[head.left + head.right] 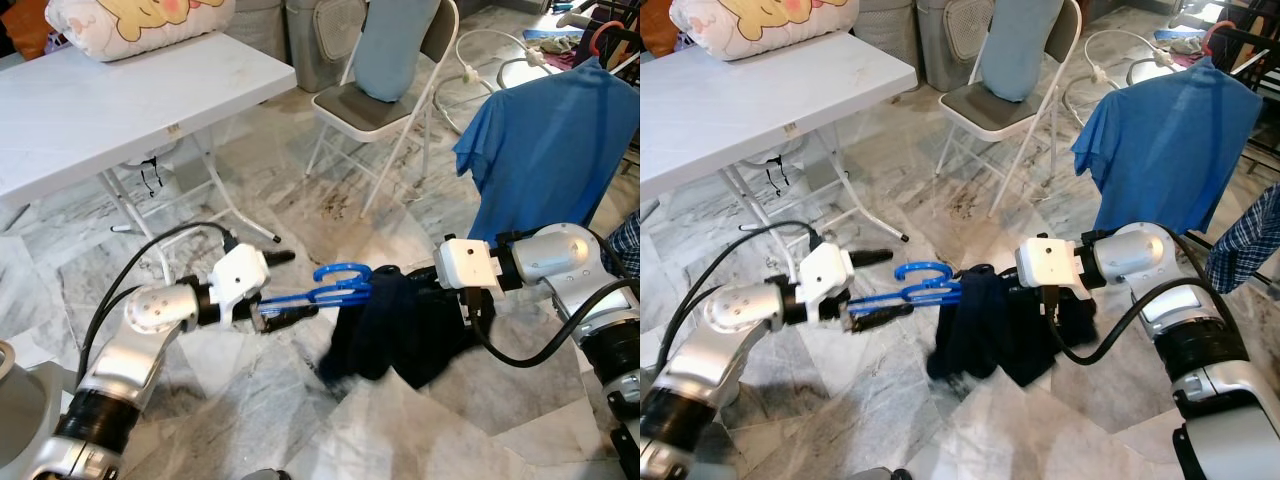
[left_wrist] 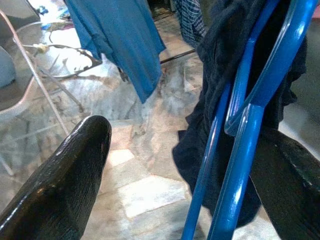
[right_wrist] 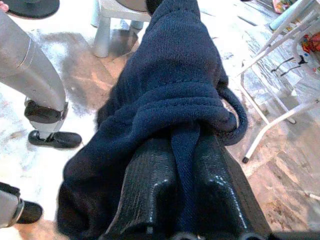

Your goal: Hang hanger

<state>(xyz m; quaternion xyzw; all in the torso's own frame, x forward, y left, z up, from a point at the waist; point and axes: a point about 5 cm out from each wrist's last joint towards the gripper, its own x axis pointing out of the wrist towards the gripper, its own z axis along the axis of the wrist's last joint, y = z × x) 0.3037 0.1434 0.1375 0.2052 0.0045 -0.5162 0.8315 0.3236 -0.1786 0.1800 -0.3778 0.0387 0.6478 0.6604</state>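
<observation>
We hold the blue hanger level between us, out over the marble floor in front of the folding chair — our left gripper has its fingers apart, one above the hanger's bare left end and one under it, while our right gripper is pinched tight on the dark navy garment draped over the hanger's right half. Since the left fingers do not look clamped, we judge the bare left end could slide out as we move. We also hold cloth, not plastic, on the right — so the hanger may tilt and shed the garment before it reaches the rack where the blue shirt hangs, far right.
</observation>
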